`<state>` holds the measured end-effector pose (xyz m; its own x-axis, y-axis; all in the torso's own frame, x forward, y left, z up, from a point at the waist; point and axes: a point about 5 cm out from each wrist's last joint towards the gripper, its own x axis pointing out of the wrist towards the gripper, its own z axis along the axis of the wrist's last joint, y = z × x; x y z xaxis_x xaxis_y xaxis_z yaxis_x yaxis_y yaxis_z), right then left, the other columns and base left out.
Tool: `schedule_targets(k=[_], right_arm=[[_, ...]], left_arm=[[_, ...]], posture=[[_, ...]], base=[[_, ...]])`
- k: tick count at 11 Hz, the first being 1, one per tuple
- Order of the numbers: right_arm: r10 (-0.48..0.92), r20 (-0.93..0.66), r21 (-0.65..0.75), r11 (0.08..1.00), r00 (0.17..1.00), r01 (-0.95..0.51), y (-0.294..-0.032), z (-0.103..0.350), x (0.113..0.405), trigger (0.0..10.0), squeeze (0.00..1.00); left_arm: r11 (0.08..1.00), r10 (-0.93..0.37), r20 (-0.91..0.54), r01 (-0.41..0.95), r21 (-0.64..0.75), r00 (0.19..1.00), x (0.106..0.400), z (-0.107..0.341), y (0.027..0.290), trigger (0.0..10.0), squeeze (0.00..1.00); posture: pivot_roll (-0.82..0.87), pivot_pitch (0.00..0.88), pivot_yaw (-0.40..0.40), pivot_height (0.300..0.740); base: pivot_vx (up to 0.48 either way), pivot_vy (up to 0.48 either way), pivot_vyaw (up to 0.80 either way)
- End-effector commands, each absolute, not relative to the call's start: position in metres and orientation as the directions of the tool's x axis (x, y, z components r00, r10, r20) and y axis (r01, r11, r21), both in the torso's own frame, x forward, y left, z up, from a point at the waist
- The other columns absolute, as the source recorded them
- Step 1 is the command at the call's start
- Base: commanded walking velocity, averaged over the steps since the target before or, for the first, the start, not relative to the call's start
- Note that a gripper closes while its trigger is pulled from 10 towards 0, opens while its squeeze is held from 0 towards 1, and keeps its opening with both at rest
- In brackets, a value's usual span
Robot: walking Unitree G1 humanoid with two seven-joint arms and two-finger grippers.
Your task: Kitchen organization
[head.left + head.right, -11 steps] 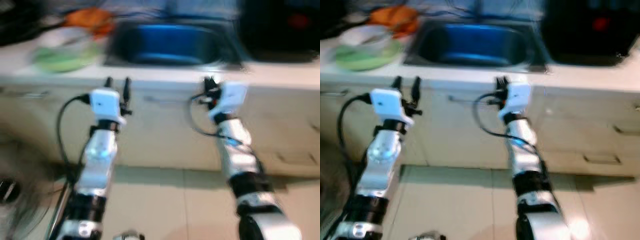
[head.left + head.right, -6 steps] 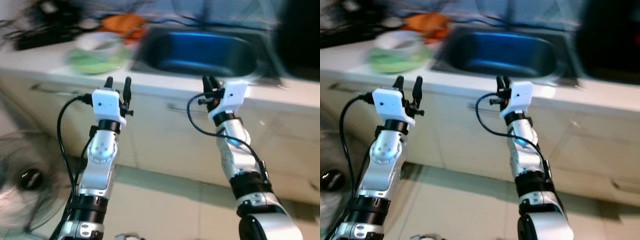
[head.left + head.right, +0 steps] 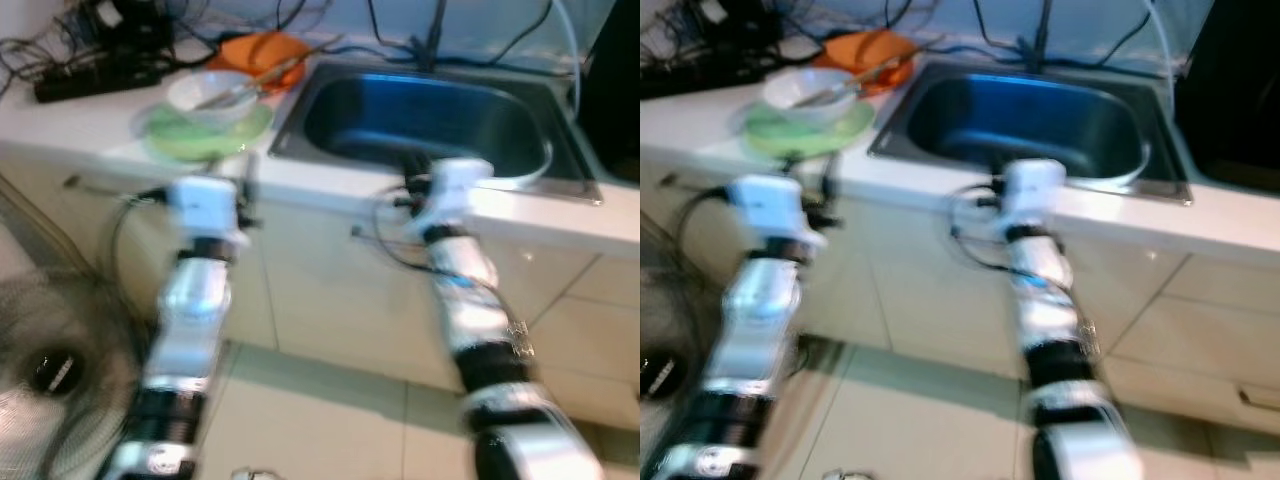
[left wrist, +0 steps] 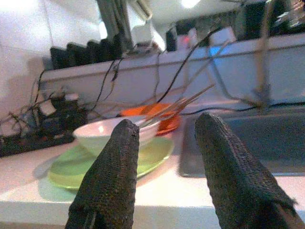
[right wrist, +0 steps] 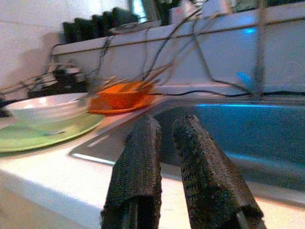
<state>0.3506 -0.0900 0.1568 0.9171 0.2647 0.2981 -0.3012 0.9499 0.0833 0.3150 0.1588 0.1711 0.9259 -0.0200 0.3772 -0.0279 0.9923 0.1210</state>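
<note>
A white bowl point(image 3: 210, 95) with chopsticks in it sits on a green plate point(image 3: 205, 138) on the counter, left of a steel sink point(image 3: 425, 112). An orange dish point(image 3: 262, 50) stands just behind them. Both arms are raised in front of the counter edge and look blurred. My left gripper point(image 3: 240, 185) is below the green plate, open with nothing between its fingers point(image 4: 112, 167). My right gripper point(image 3: 412, 185) is at the sink's front rim, its fingers point(image 5: 140, 162) shut to a narrow slit and holding nothing.
A power strip point(image 3: 90, 80) with tangled cables lies at the counter's back left. A floor fan point(image 3: 50, 370) stands low on the left. A dark appliance point(image 3: 1235, 90) sits right of the sink. Cabinet fronts point(image 3: 330, 290) face me across tiled floor.
The whole picture has shifted, so the camera moved: the counter, dishes and sink now sit more squarely in view. Both arms keep their raised pose and are more blurred.
</note>
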Motion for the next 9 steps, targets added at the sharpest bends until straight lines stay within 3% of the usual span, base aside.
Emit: schedule_targets(k=[1,6,9], right_arm=[[0.235,0.306,0.075,0.960,0.923,-0.269,-0.1028,0.1605,0.3535,10.0,0.00],[0.238,0.322,0.051,0.962,0.916,-0.268,-0.1008,0.1639,0.3535,10.0,0.00],[0.233,0.327,0.070,0.961,0.916,-0.269,-0.1014,0.1643,0.3537,10.0,0.00]], left_arm=[[0.993,-0.053,0.387,0.007,0.118,0.921,0.3160,0.1748,0.1477,10.0,0.00],[0.993,-0.048,0.398,0.003,0.114,0.916,0.3167,0.1788,0.1486,10.0,0.00],[0.994,-0.068,0.419,0.026,0.105,0.906,0.3157,0.1829,0.1420,10.0,0.00]], posture=[[0.11,0.051,0.022,0.740],[0.12,0.067,0.021,0.740],[0.12,0.069,0.020,0.740]], base=[[0.480,0.000,-0.68],[0.480,0.000,0.00],[0.097,0.082,0.00]])
